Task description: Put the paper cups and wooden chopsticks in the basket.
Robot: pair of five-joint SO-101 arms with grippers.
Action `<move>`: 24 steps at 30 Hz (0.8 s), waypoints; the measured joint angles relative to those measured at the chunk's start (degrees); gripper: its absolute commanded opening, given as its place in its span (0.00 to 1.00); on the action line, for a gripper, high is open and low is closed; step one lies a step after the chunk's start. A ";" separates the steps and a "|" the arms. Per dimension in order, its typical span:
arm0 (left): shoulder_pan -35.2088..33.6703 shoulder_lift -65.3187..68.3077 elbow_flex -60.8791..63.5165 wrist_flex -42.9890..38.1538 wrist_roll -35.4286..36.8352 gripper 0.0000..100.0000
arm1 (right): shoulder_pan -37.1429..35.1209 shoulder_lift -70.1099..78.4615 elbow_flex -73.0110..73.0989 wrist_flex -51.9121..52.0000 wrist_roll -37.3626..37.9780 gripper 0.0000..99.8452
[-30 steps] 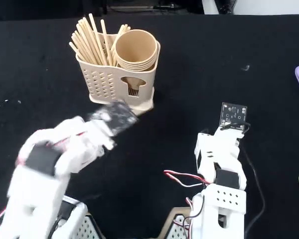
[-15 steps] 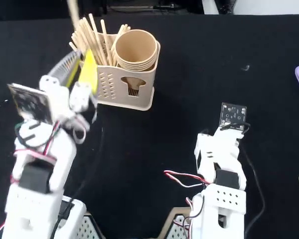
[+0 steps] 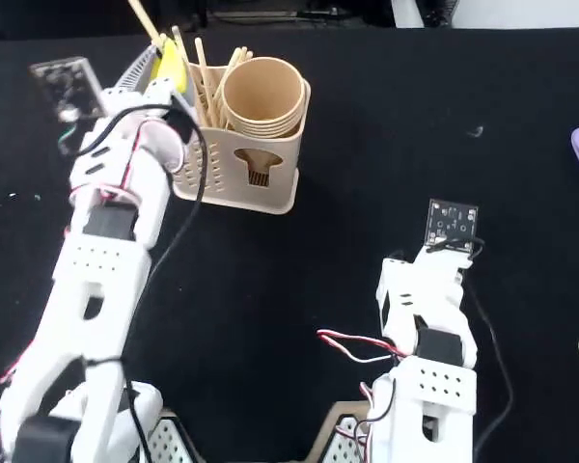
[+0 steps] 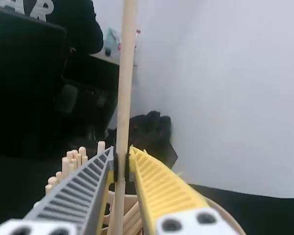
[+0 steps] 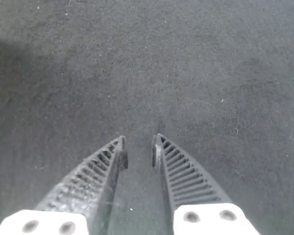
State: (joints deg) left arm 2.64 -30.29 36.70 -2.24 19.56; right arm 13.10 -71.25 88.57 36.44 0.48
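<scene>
Left wrist view: pale, smooth wooden chopstick clamped between jaws.

The high view looks steeply down onto the black cloth-covered table, the beige perforated plastic basket toward its far side. The left wrist view sits close above that basket, facing nearly level along the left gripper toward a white wall; it shares the basket's top and the pale wooden chopstick with the high view. The right wrist view looks closely down on bare table well apart from the basket.
</scene>
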 measured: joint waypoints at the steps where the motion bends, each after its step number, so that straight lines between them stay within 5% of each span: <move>1: 0.00 1.41 -0.44 0.00 0.00 0.03 | 0.00 0.00 0.00 0.00 0.00 0.10; 14: -0.35 -3.87 -0.79 3.78 0.44 0.10 | 0.00 0.00 0.00 0.00 0.00 0.10; 19: -0.35 -16.09 -0.79 15.65 0.44 0.10 | 0.00 0.00 0.00 0.00 0.00 0.10; 24: -0.35 -34.73 2.29 38.33 -6.33 0.10 | 0.00 0.00 0.00 0.00 0.00 0.10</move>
State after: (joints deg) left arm 2.29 -65.01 38.99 36.09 13.23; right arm 13.10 -71.25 88.57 36.44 0.48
